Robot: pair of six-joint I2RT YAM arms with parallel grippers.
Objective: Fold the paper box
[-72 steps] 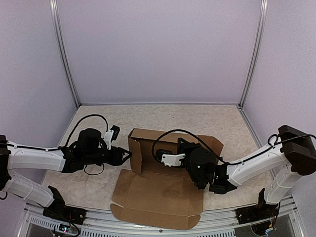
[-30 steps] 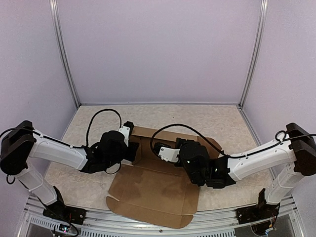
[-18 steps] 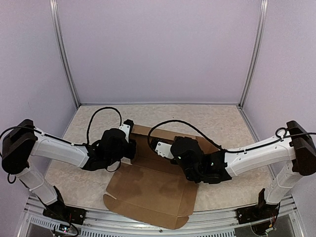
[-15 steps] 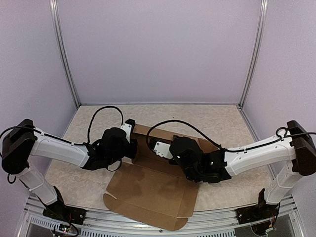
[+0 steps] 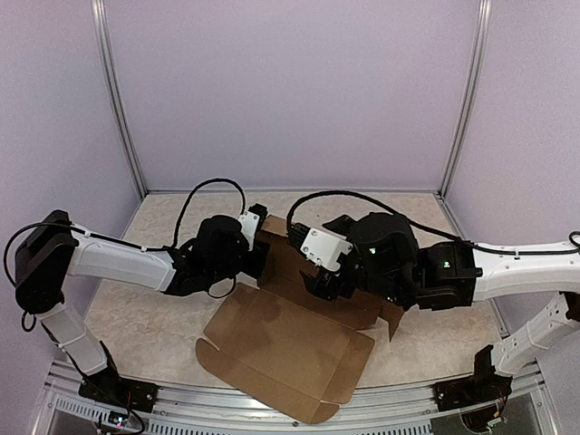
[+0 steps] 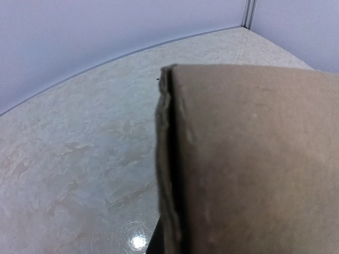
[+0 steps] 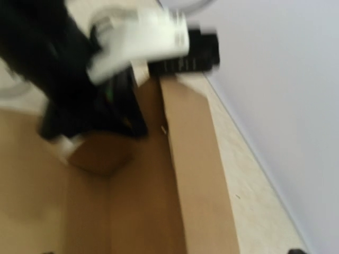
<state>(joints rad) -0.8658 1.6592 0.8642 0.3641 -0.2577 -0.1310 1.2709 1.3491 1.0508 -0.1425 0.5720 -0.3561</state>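
Since a moment before, the right arm had lifted over the paper box (image 5: pixel 283 349), which lay mid-table (image 5: pixel 154 317), its flat lid toward the bottom. Left fingers (image 5: pixel 257 246) met its upper-left wall, with right fingers (image 5: pixel 322 283) just right of them. Only the left pair pinched. The walls stood well back.

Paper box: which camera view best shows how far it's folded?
Top external: the whole paper box shows, with its large near panel lying open and the far walls partly raised. Left wrist shows only one panel and its edge close up. Right wrist is blurred and shows just part of the inside.
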